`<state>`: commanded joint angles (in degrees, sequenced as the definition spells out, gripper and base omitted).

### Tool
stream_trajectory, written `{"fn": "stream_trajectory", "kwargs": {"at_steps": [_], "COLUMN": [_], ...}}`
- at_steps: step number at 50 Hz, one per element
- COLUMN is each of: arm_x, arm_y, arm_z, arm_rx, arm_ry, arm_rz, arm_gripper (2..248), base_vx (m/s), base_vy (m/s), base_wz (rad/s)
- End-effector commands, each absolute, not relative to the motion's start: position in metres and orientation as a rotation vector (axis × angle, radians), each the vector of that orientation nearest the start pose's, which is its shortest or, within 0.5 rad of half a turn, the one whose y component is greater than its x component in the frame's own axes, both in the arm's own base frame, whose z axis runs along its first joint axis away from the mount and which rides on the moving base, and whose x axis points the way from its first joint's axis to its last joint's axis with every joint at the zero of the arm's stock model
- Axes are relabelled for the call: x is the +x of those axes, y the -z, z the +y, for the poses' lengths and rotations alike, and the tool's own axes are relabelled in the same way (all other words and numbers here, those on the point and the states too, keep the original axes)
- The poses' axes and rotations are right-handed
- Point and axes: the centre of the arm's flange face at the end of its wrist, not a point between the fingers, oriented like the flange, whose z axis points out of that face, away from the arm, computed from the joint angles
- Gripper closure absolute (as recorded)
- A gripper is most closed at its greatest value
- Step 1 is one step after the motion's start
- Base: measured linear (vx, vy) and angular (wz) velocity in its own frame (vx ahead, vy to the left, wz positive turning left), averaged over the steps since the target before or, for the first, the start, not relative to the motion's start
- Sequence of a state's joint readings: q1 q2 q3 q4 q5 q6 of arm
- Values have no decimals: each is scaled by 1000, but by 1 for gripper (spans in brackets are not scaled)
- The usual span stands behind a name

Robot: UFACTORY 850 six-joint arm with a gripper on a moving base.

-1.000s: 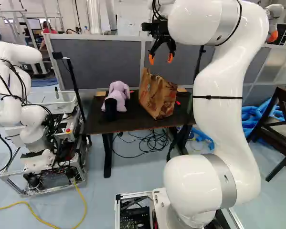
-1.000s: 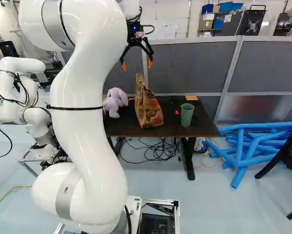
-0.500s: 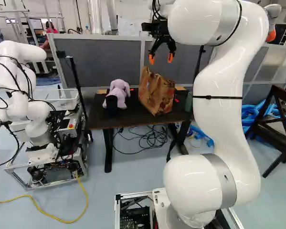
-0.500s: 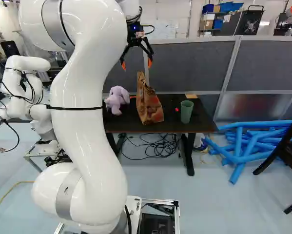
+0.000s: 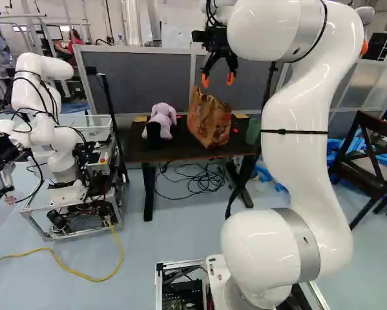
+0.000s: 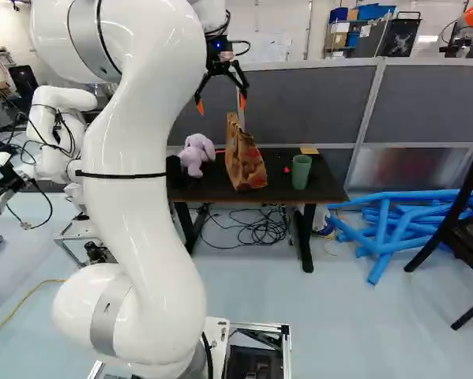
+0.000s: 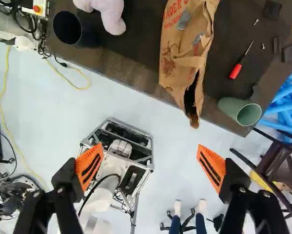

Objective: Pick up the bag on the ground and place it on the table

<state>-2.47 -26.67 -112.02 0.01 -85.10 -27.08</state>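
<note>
Left base view: brown paper bag point(image 5: 209, 121) stands on the tabletop point(image 5: 175, 155), not on the ground as the task says. Claw point(image 5: 218, 80) hangs open above it, nothing held.

Right base view: bag upright, leaning a bit, between plush toy point(image 6: 195, 155) and green cup point(image 6: 301, 171). Looks like thin crinkly paper, so soft, probably light unless filled; contents can't be told. Low slip risk, but it could crush or tear.

Wrist view: claw's fingers wide apart, bag ahead of them, not between. Mouth is a narrow dark slit, walls folded in. Best hold is likely the top edge, one finger each side of the slit, pinched gently, then straight up. Coming in sideways could knock the cup just beside it.
</note>
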Motion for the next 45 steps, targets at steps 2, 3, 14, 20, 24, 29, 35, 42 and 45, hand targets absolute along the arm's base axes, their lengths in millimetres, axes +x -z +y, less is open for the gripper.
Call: {"fn": "stream_trajectory", "kwargs": {"at_steps": [2,3,14,20,24,29,35,42,45], "arm_x": [612,612,612,612,612,612,612,612,612], "arm_y": [-737,-737,-737,-737,-737,-737,-737,-737,-737], "arm_z": [-26,-26,-26,-26,-26,-26,-26,-26,-26], "arm_rx": [-3070,-3070,-3070,-3070,-3070,-3070,-3070,-3070,-3070], "arm_ry": [6,6,6,6,6,6,6,6,6], "arm_rz": [-670,-670,-670,-670,-670,-670,-670,-670,-670], "arm_gripper": [3,3,3,3,3,3,3,3,3], "base_vx": [-185,-203,-181,-183,-168,-97,-6,10,0], "base_vy": [3,2,-2,-1,1,0,1,0,0], "base_wz": [24,27,18,16,28,9,1,-2,0]}}
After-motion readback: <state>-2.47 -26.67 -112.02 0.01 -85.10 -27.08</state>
